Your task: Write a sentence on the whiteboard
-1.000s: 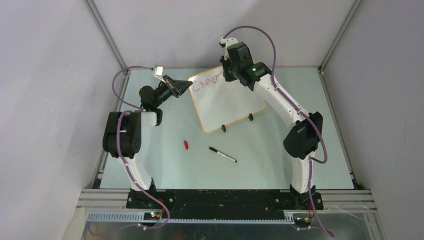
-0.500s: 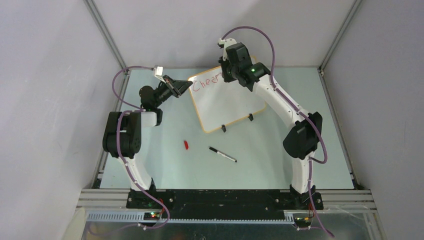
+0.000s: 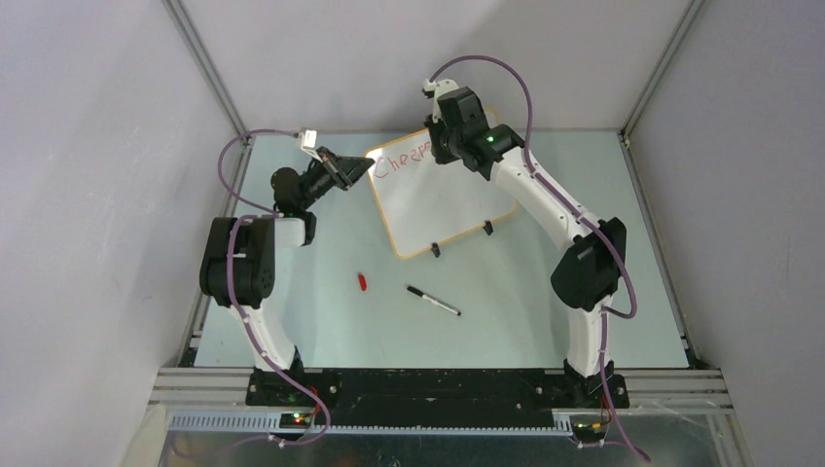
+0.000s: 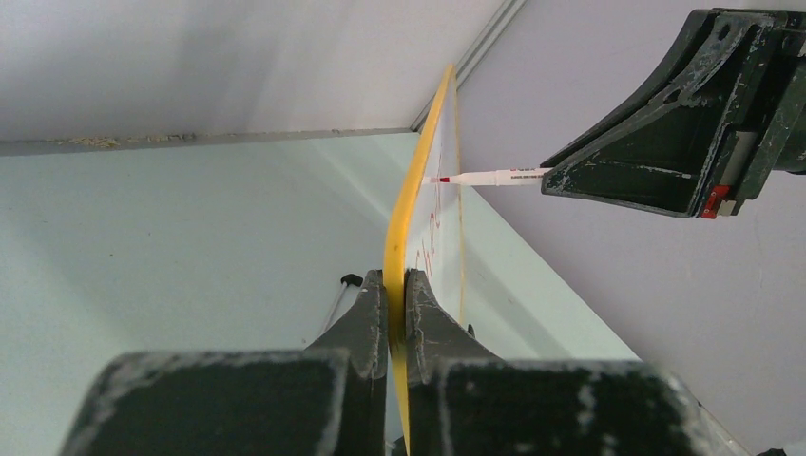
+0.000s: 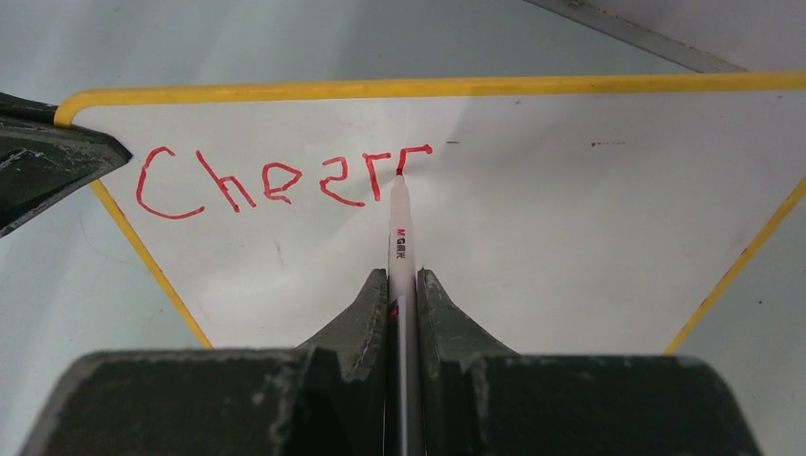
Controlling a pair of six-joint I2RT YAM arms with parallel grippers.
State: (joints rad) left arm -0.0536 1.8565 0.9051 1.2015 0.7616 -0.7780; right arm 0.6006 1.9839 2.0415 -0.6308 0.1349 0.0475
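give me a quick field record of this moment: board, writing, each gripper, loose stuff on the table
whiteboard: stands tilted on two black clip feet, yellow rim
sentence: unfinished, one row of red letters, roughly "Cheer" plus a further stroke
left gripper: shut on the whiteboard's edge
right gripper: shut on red marker, tip at the last stroke
loose on table: pen, small red piece, lying apart from each other

You have a pale green worktop carrying a small red cap and a dark pen lying flat near it, with the whiteboard propped behind them on two black clip feet.
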